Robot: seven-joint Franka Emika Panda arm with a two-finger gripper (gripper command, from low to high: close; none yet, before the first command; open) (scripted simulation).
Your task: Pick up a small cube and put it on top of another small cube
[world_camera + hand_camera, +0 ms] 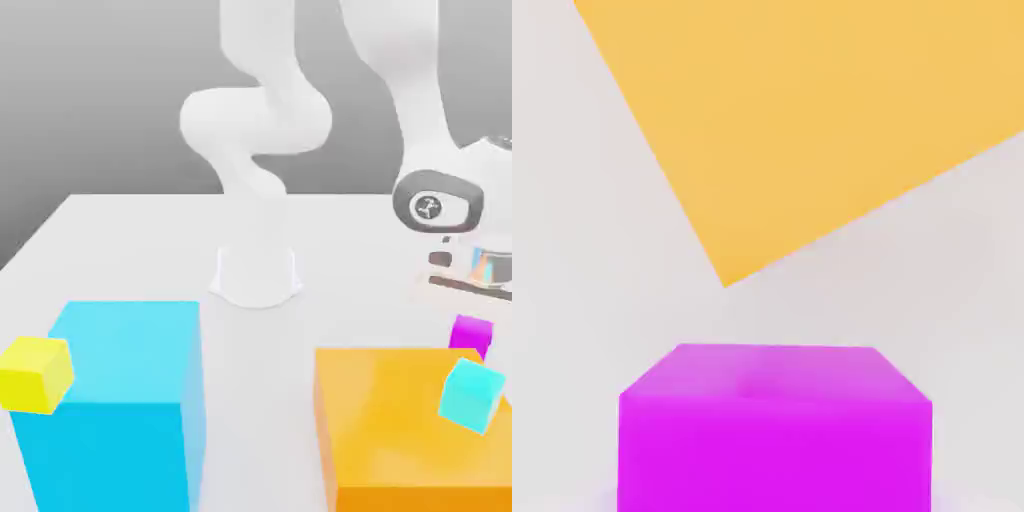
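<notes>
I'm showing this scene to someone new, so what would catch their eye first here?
Probably the two big blocks in front: the big cyan block at the exterior view's left and the big orange block at its right. Next, the white arm bending down at the right, above the small magenta cube just behind the orange block. A small yellow cube and a small light-cyan cube add bright spots.

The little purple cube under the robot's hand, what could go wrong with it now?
1. The small purple cube sits right beside the big orange block. If the gripper, shut by now, lifts it crooked, it could bump that edge and slip.
2. The small light-cyan cube rests tilted on the orange block very near, so a low carry might knock it off.
3. The small yellow cube is far across, by the big cyan block; a long trip could loosen a weak grip.
</notes>
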